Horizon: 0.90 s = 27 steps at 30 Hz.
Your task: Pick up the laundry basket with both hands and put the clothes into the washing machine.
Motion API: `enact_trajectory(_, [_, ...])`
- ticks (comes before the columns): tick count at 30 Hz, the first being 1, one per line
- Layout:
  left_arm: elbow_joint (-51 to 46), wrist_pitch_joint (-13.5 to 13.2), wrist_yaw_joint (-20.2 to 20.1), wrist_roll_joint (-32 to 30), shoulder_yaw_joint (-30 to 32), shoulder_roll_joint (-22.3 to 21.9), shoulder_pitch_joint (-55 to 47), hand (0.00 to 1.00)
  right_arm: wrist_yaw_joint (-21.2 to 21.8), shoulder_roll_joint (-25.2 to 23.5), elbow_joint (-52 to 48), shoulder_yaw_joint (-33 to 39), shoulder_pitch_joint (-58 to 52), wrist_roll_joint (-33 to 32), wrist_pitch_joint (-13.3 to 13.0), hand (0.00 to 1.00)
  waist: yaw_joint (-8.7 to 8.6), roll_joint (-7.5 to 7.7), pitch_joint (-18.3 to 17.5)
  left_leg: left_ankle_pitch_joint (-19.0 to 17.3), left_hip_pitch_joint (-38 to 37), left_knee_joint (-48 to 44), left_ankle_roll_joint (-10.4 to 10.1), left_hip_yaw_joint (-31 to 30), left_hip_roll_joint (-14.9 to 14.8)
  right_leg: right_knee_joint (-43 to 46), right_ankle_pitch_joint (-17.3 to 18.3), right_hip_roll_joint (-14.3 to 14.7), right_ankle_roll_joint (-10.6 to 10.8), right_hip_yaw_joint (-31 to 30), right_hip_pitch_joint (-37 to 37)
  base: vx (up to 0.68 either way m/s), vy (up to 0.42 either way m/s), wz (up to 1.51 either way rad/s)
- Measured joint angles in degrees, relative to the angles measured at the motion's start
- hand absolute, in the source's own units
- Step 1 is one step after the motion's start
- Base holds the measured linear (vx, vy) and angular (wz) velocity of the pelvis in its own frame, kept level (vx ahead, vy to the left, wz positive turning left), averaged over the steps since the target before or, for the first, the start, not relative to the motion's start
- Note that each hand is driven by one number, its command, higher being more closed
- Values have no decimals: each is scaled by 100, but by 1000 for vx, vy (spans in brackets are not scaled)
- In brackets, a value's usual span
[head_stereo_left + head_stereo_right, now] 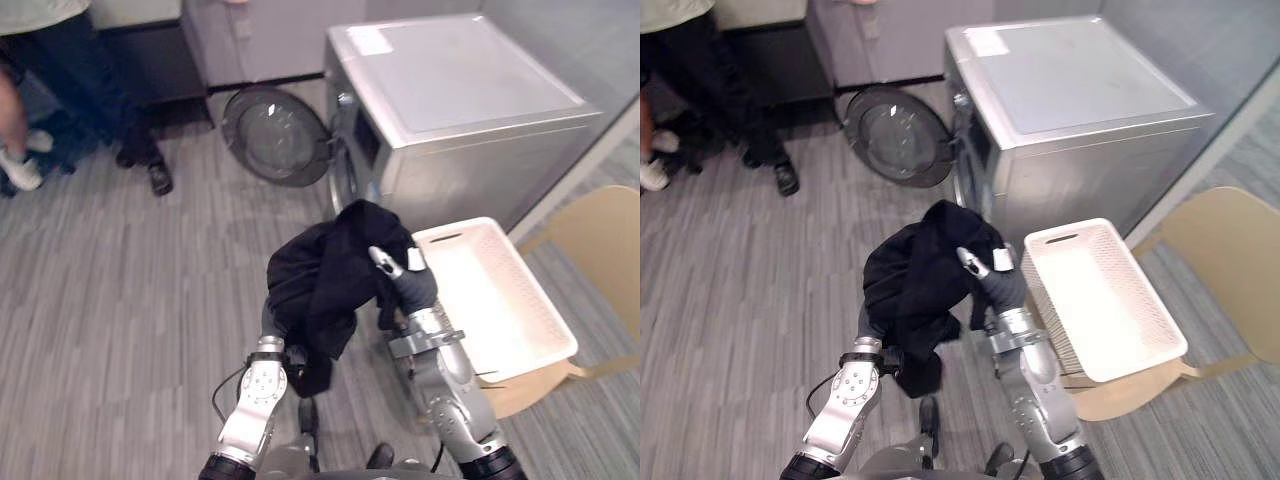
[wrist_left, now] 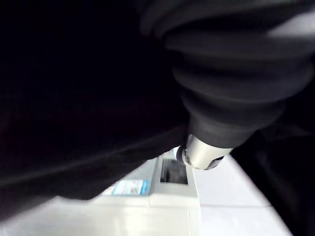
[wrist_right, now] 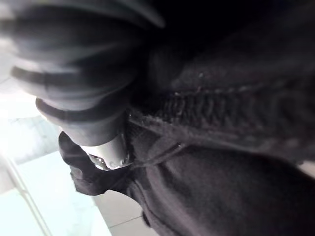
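Clothes: one black bundle (image 1: 325, 275), held up off the floor between both hands, just in front of the washing machine (image 1: 470, 110).
Left hand (image 1: 270, 325): under the lower left of the bundle, buried in cloth. Cannot tell how far it is closed.
Right hand (image 1: 412, 285): pressed against the bundle's right side, on top of the cloth. It is partly open.
Basket (image 1: 495, 295): white, empty, on a beige chair (image 1: 600, 240) to the right, beside the machine.
Machine door (image 1: 272, 135): swung wide open to the left, drum mouth low on the front.
Handling: likely soft, limp and light. It sags, and a tail hangs down between the arms. No fragile parts.
Hold: probably best taken from below and both sides, loose ends gathered in.
Risk: a trailing end could catch on the door rim or slip out.
Bystander: a person (image 1: 70, 80) stands at far left, well apart.
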<state>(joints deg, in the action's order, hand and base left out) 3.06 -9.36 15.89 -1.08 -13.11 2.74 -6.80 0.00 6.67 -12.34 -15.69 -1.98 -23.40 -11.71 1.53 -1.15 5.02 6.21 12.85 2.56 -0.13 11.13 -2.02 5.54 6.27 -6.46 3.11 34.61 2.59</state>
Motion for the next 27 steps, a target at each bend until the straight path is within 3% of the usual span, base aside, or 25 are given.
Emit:
enact_trajectory(2, [-156, -3, -132, 73, 257, -60, -405, 100, -62, 2, 25, 203, -253, 684, 104, 0, 64, 23, 0, -3, 63, -216, 48, 42, 65, 165, 130, -140, 141, -7, -16, 103, 50, 11])
enact_trajectory(3, [-174, -2, -214, 91, 407, -77, -547, 100, -101, -3, 46, 279, -370, 1011, 107, 0, 77, 34, 12, -151, 107, -402, 222, 72, 152, 457, 310, -325, 220, -10, 58, 160, 83, 14])
enact_trajectory(5, [-276, -1, -308, 169, 668, -82, -715, 100, -99, -1, 210, 438, -442, 1379, 109, 0, 67, 133, 77, -454, 162, -708, 294, 107, 343, 1108, 630, -742, 288, -7, 188, 191, 99, 25])
enact_trajectory(7, [-292, 3, -360, 198, 853, -121, -790, 100, -108, 34, 457, 623, -541, 1724, 157, 0, 58, 179, 148, -677, 149, -958, 446, -37, 535, 2045, 690, -1104, 96, -104, 362, 225, 109, 36])
enact_trajectory(8, [-291, 4, -362, 205, 997, -147, -852, 100, -125, 63, 734, 727, -548, 1960, 216, 0, -44, 144, 188, -784, 101, -1050, 561, -238, 571, 3071, 415, -1250, -439, -598, 810, 229, 125, 43])
enact_trajectory(9, [-291, 8, -368, 205, 1077, -126, -855, 100, -128, 61, 879, 807, -559, 2081, 230, 0, -94, 132, 239, -797, 15, -1056, 582, -377, 569, 3513, 240, -1248, -720, -871, 1016, 333, 129, 75])
enact_trajectory(10, [-281, 9, -387, 205, 1145, -93, -820, 100, -132, 34, 1110, 932, -634, 2256, 256, 0, -219, 95, 323, -856, -102, -1035, 623, -635, 545, 3748, 522, -1042, -522, -1317, 1263, 418, 60, 76])
enact_trajectory(11, [-278, 9, -435, 206, 1236, -33, -815, 100, -115, 53, 1289, 1008, -640, 2414, 327, 0, -229, 139, 383, -906, -236, -998, 630, -755, 497, 3558, 718, -740, -378, -1563, 1487, 408, 27, 61])
enact_trajectory(14, [-65, 25, -473, 204, 1317, -6, -791, 100, -131, 60, 1647, 1197, -666, 2644, 359, 0, -258, 42, 507, -1014, -745, -778, 466, -950, 497, 2289, 675, -201, -180, -1859, 1945, 337, -14, 39])
enact_trajectory(15, [-12, 27, -472, 196, 1316, 4, -787, 100, -137, 61, 1679, 1226, -699, 2721, 380, 0, -272, 30, 518, -1041, -866, -712, 420, -975, 515, 1937, 547, -132, -113, -1877, 2014, 374, -35, 56])
enact_trajectory(16, [56, 37, -467, 194, 1293, 30, -809, 100, -197, 57, 1751, 1235, -766, 2932, 410, 0, -318, 45, 520, -1139, -1051, -682, 289, -1066, 590, 1331, 187, -60, -98, -1898, 2103, 501, -62, 67])
enact_trajectory(18, [193, 39, -504, 176, 1252, 44, -848, 100, -218, 55, 2028, 1230, -882, 3077, 443, 0, -383, 61, 511, -1520, -1224, -942, 194, -1254, 666, 1124, -283, -71, -277, -1977, 2180, 492, -110, 69])
enact_trajectory(19, [185, 38, -564, 145, 1257, 53, -980, 100, -207, 47, 2350, 1202, -945, 3098, 468, 0, -366, 117, 448, -1912, -1249, -1378, -27, -1280, 681, 1123, -484, -72, -420, -1907, 2110, 532, -167, 65])
enact_trajectory(20, [213, 64, -594, 146, 1264, 10, -1059, 100, -208, 79, 2769, 1208, -930, 3192, 516, 0, -374, 28, 452, -2199, -926, -2371, -231, -1085, 540, 1297, -569, -34, -556, -1809, 1992, 623, -215, 58])
enact_trajectory(21, [188, 75, -611, 145, 1261, -103, -1070, 100, -207, 77, 3066, 1254, -873, 3251, 601, 0, -357, -79, 462, -2200, -511, -3414, -251, -816, 274, 1175, -457, 108, -572, -1684, 1775, 512, -180, 41])
enact_trajectory(23, [178, 87, -729, 166, 1262, -248, -1174, 100, -236, 59, 3358, 1251, -893, 3251, 698, 0, -129, -271, 510, -2078, 232, -5663, -335, -223, -629, 911, -297, 580, -763, -1617, 1109, 467, -149, -16])
enact_trajectory(25, [172, 160, -829, 183, 1203, -266, -1195, 100, -285, -14, 3412, 1265, -937, 3250, 770, 0, -46, -208, 513, -2115, 441, -6255, -280, 61, -1047, 904, -60, 646, -845, -1638, 637, 546, -122, -19])
enact_trajectory(27, [70, 161, -840, 235, 1187, -329, -1179, 100, -368, -32, 3420, 1398, -911, 3250, 793, 0, -30, -161, 518, -2206, 773, -6023, -196, 242, -1238, 637, 2, 608, -823, -1775, 216, 480, -61, -19])
